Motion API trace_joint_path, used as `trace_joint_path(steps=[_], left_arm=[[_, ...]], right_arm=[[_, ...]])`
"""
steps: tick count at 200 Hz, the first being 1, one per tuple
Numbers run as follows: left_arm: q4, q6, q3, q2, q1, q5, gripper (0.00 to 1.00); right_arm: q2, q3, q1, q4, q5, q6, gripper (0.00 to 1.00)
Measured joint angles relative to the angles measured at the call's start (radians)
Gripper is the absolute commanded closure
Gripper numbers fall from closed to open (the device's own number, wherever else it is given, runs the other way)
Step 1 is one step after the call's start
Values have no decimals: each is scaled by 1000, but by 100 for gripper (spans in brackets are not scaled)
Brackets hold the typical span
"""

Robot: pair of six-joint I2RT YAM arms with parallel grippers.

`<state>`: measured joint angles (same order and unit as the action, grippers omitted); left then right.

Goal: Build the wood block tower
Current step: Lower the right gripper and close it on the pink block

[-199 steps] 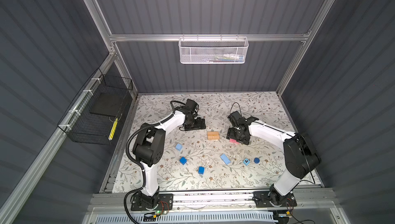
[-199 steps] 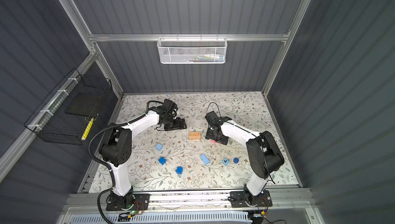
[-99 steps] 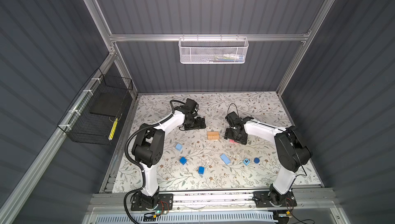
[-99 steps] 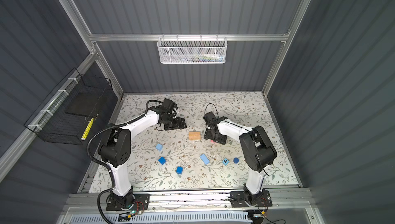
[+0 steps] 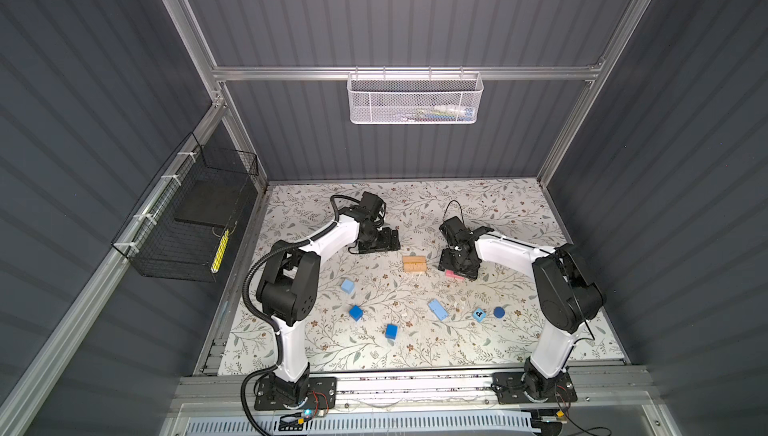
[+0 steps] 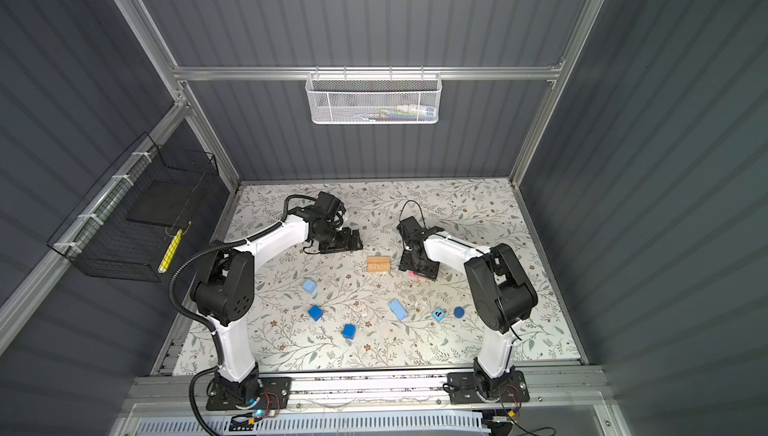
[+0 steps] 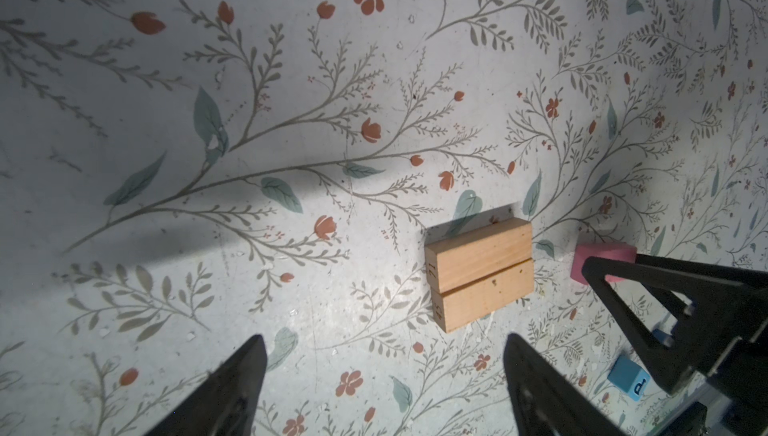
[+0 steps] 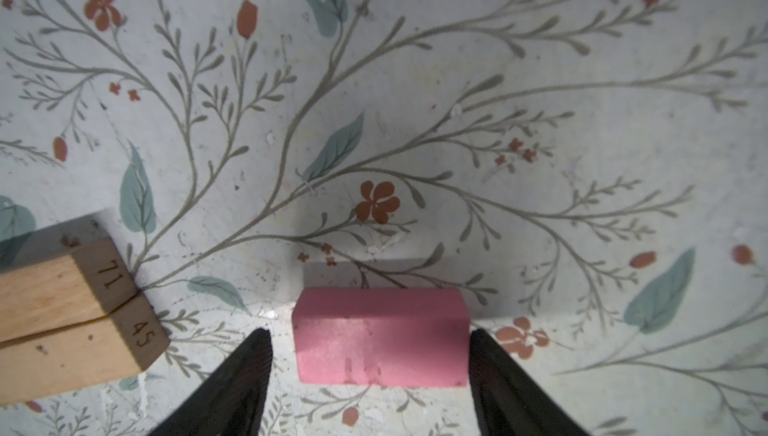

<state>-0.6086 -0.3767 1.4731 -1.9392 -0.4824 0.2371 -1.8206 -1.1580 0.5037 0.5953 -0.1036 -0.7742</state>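
Straddles the pink bar [image 8: 380, 338] with right jaws spread, not yet pinching, mid surface [image 5: 519, 222], just beside two paired tan bars [image 5: 414, 264], likely the base. Holds left jaws spread, empty, aside, giving room.

We see the floral mat [image 5: 415, 205] brightly, evenly lit from overhead, the corrugated walls [image 5: 83, 80] dim. In the wrist views broad soft shadows cross the mat, the pink bar [image 8: 380, 336] casts a short one, and the fingers [image 8: 245, 375] of the right gripper [image 8: 369, 330] blur.
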Motion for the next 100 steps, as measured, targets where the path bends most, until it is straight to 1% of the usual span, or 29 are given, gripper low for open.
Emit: trace_joint_path(steps=[27,48,75,100], left_arm=[[0,0,0,0,0,0,11],[0,0,0,0,0,0,11],[0,0,0,0,0,0,11],[0,0,0,0,0,0,11]], right_arm=[[0,1,-2,-5,8,4,30],[0,2,-2,-4,14,6,27],[-2,6,-2,-5,23,10,26],[-4,6,-2,-4,26,16,29]])
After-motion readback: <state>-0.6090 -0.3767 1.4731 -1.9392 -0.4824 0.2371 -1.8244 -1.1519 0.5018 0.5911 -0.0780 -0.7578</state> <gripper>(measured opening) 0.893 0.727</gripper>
